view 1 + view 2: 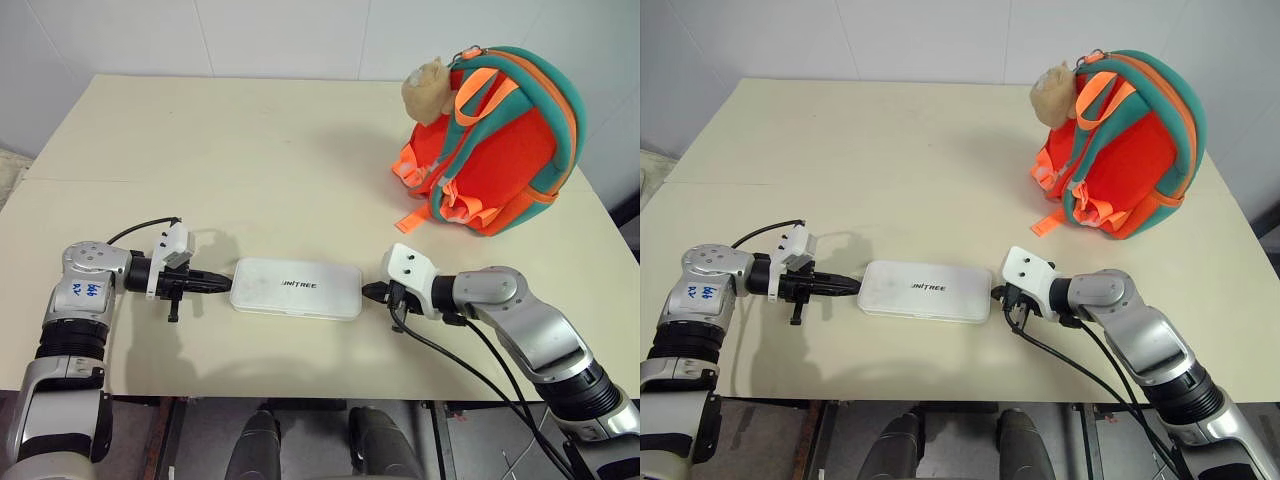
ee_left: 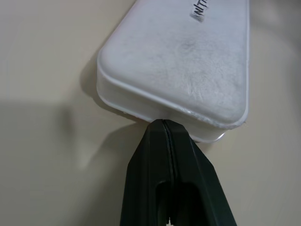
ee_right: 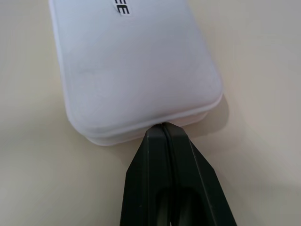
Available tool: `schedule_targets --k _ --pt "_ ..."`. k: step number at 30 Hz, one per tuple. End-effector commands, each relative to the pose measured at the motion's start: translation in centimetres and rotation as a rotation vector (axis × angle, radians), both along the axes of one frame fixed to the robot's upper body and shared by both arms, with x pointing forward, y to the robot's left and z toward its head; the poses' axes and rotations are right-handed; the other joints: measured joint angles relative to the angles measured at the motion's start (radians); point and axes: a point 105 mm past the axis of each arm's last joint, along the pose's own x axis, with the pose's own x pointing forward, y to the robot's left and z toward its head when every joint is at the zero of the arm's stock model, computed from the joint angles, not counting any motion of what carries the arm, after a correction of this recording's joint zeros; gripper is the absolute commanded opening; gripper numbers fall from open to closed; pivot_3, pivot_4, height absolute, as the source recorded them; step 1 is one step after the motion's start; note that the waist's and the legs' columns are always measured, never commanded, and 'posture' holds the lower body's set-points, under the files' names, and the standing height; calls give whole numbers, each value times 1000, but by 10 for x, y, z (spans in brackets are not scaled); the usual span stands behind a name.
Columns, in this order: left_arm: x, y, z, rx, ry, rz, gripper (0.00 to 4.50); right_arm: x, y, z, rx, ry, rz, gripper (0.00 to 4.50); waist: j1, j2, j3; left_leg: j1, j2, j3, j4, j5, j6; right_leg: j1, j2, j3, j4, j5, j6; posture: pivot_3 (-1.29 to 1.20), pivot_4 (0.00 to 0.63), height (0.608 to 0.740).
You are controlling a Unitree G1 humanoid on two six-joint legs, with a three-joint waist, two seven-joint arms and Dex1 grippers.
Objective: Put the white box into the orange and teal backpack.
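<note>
White box (image 1: 296,288) lies flat on table (image 1: 250,150), lettering up, near front edge. Left hand (image 1: 222,284) and right hand (image 1: 372,292) meet it from opposite short ends, each with fingers pressed together, tips at box's rim: likely a two-sided squeeze, box too wide for one hand. Orange and teal backpack (image 1: 495,140) stands well apart at far right, plush toy (image 1: 430,88) on top; opening not discernible.

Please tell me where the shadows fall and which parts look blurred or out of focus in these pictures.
Left eye view: the white box and both arms cast soft shadows toward the table's near edge; the backpack looks sharp. Left wrist view: the shut left gripper is crisp, the box's far end and its lettering blur. Right wrist view: the shut right gripper is sharp, with a faint shadow beside the box.
</note>
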Motion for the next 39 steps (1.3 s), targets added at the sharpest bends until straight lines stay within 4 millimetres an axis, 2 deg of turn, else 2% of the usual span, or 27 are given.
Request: schedule_targets --k 1,17,25,28,33,35,37,39 --pt "-11 -23 3 -40 -11 -106 0 -9 20 15 42 -61 130 29 -1 0 0 0 0 0 0 0 0 0 0 0 0 0 0 0 150 740" --pt "-20 -19 -8 33 38 -46 0 -9 15 7 15 -58 132 29 0 0 0 0 0 0 0 0 0 0 0 0 0 0 0 0 150 740" --pt "-21 -7 -3 67 56 62 0 -6 -8 2 -33 -59 90 29 0 0 0 1 0 0 0 0 0 1 0 0 -1 0 -1 0 150 740" --pt "-22 7 2 64 55 151 0 1 -23 4 -63 -76 61 29 -3 0 0 0 0 0 0 0 0 1 0 0 -1 0 -1 0 150 740" --pt "-23 17 5 59 62 221 0 10 -32 7 -83 -102 41 29 -2 1 0 1 0 0 0 0 0 1 0 0 -1 -1 -1 0 150 740" --pt "-25 23 8 34 131 270 0 15 -37 10 -99 -128 37 29 -3 1 0 1 0 0 0 0 0 1 0 0 -2 0 -1 0 150 740" --pt "-20 26 19 -44 191 342 378 19 -40 12 -106 -133 28 390 -2 1 0 1 0 0 0 0 0 0 0 0 -2 0 -1 0 150 740" --pt "-17 27 29 -101 188 376 927 22 -42 16 -102 -145 21 956 -1 1 0 1 0 0 -1 0 0 0 0 0 -1 -1 -1 0 150 740"
